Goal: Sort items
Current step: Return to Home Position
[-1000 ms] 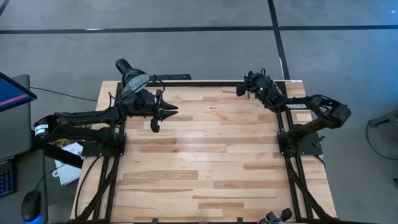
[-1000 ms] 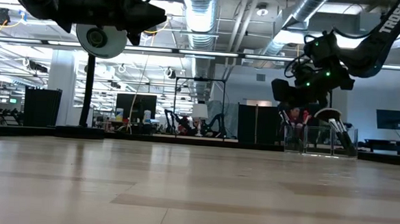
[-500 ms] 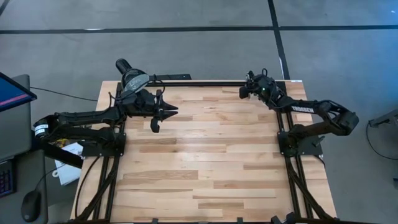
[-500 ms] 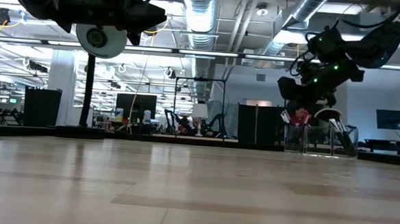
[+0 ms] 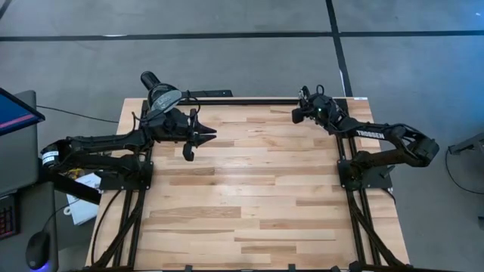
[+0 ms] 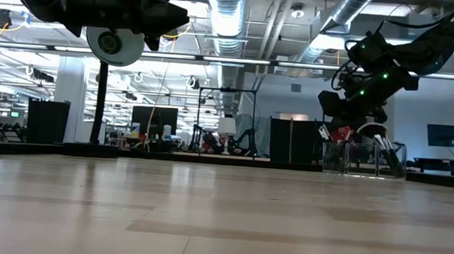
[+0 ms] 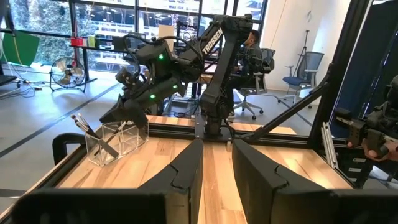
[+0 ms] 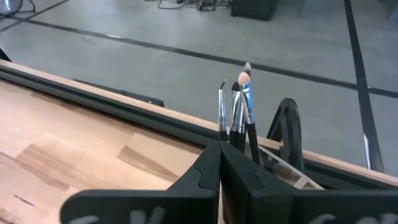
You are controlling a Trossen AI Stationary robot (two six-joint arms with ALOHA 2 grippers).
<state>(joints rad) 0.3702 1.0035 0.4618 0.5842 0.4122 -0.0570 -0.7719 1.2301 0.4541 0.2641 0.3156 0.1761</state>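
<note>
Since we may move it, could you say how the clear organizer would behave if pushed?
Probably light: the clear organizer looks thin-walled plastic, so it may slide on the smooth table. The brushes lean above its rim, so a high push might tip it.

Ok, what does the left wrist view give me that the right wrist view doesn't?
Left wrist only: the whole clear organizer with the right gripper above it. Right wrist only: the brushes close up, tips clear, and its own jaws shut, empty. Both: the brushes standing in the organizer. The left gripper hangs over the table's left.
</note>
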